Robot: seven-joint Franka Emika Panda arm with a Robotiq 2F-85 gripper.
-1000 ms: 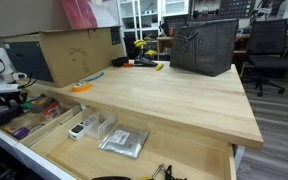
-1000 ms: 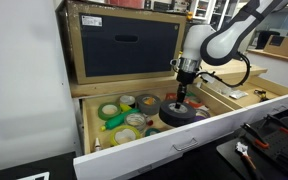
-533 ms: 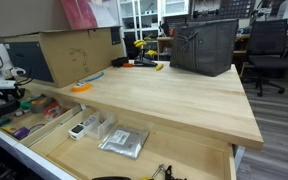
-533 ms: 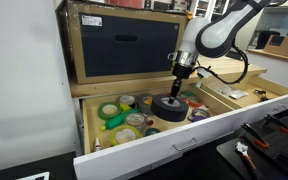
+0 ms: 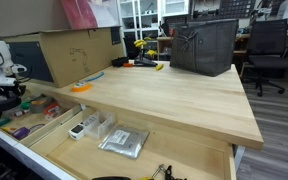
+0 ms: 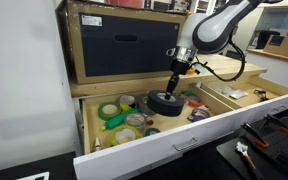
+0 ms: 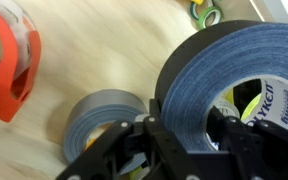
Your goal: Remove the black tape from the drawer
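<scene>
In the drawer (image 6: 154, 142), starting at the left, I count at least four green and yellow rolls (image 6: 108, 111). Next comes the single black tape (image 6: 164, 103), tilted over the drawer's middle with my jaws clamped on its wall, then one purple roll (image 6: 199, 115). On the wrist view, one orange dispenser (image 7: 6, 60) and one grey roll (image 7: 102, 118) lie below.

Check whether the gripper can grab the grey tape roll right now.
No: the gripper has its jaws shut on the black ring-shaped tape roll. The grey tape roll itself lies uncovered in the pale-wood drawer.
</scene>
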